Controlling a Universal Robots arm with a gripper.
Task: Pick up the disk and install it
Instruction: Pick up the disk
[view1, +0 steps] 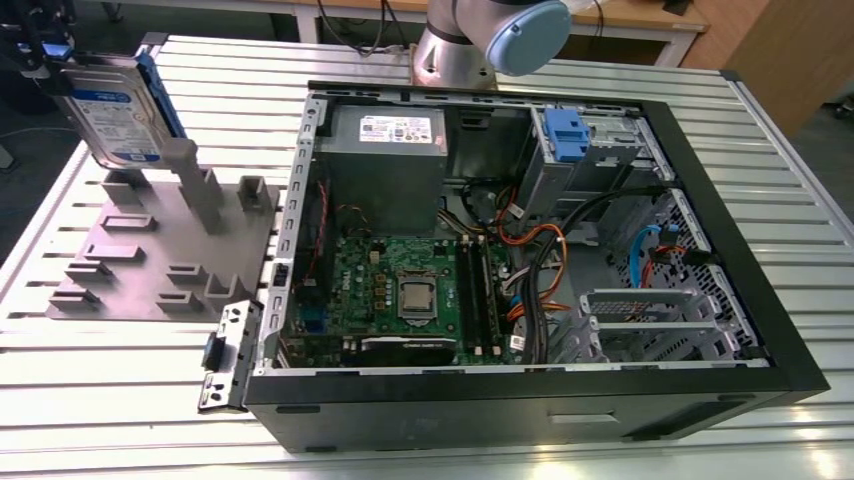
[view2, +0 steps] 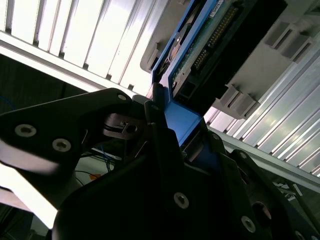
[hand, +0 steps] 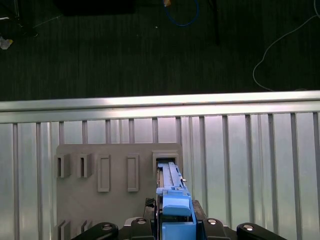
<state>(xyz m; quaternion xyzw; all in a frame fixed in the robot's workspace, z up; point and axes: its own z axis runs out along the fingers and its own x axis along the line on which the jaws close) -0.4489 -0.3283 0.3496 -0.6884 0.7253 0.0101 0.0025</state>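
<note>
The disk (view1: 123, 112), a silver drive with a white-and-blue label in a blue bracket, stands on edge at the exterior view's far left. My gripper (view1: 51, 55) is shut on its upper end. Its lower edge sits at the tops of the posts of the grey holder plate (view1: 134, 250); whether it still touches them I cannot tell. In the first wrist view the disk (hand: 172, 197) runs edge-on from my gripper (hand: 174, 227) down toward a slot in the plate (hand: 115, 200). In the second wrist view my fingers (view2: 160, 120) clamp the blue bracket, with the disk's underside (view2: 210, 45) beyond.
An open black computer case (view1: 787, 330) lies flat on the slatted metal table (view1: 400, 440), to the exterior view's right of the plate. Inside are a grey drive cage with a blue tab (view1: 567, 135), a power supply (view1: 387, 135), a motherboard and cables. The arm's base (view1: 461, 45) stands behind the case.
</note>
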